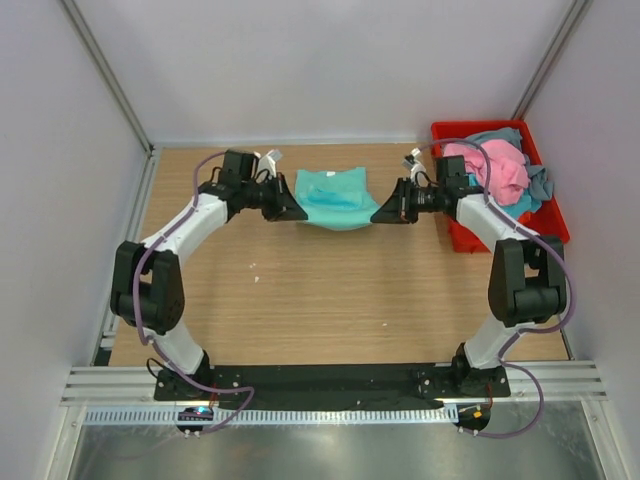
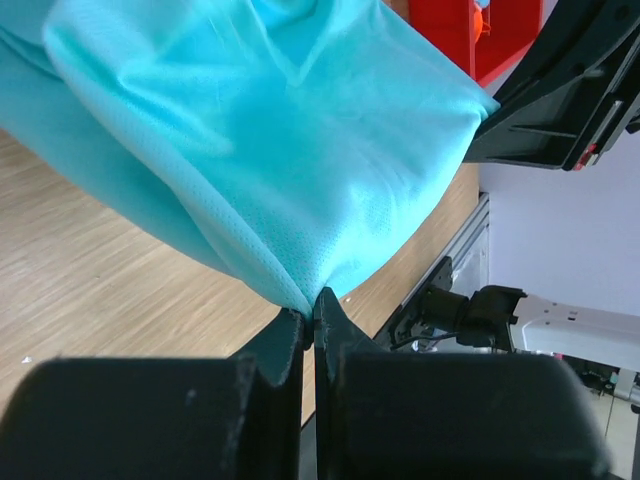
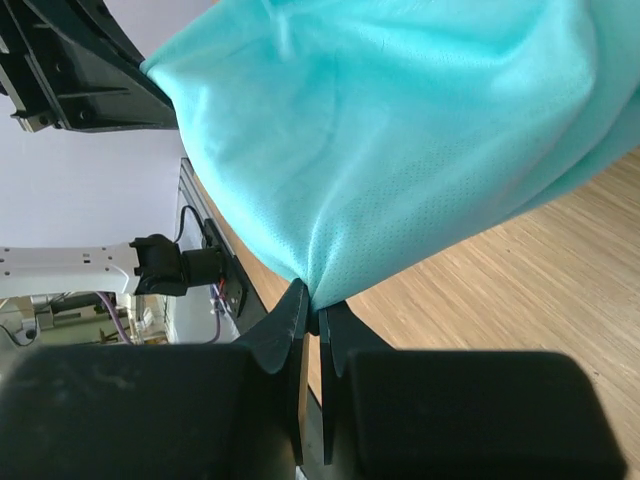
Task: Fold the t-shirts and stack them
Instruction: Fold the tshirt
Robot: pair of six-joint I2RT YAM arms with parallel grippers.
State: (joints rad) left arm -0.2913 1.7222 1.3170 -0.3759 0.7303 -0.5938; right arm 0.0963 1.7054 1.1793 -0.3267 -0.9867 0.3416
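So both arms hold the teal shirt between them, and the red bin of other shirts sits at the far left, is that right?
Not quite: the top external view shows the red bin at the far right. The rest, about the teal shirt, is right.

Your two arms — white shells, black joints, purple cabling.
Your left arm (image 1: 195, 222) and right arm (image 1: 480, 220) match: white shells between chunky black joint housings, a purple cable (image 1: 200, 166) looping loose along each, both on one black base plate (image 1: 330, 380). Left gripper (image 2: 310, 322) and right gripper (image 3: 312, 312) are matt black — boxy bodies, thin tapered fingers, dust-specked; the right one's side carries a small red spot.
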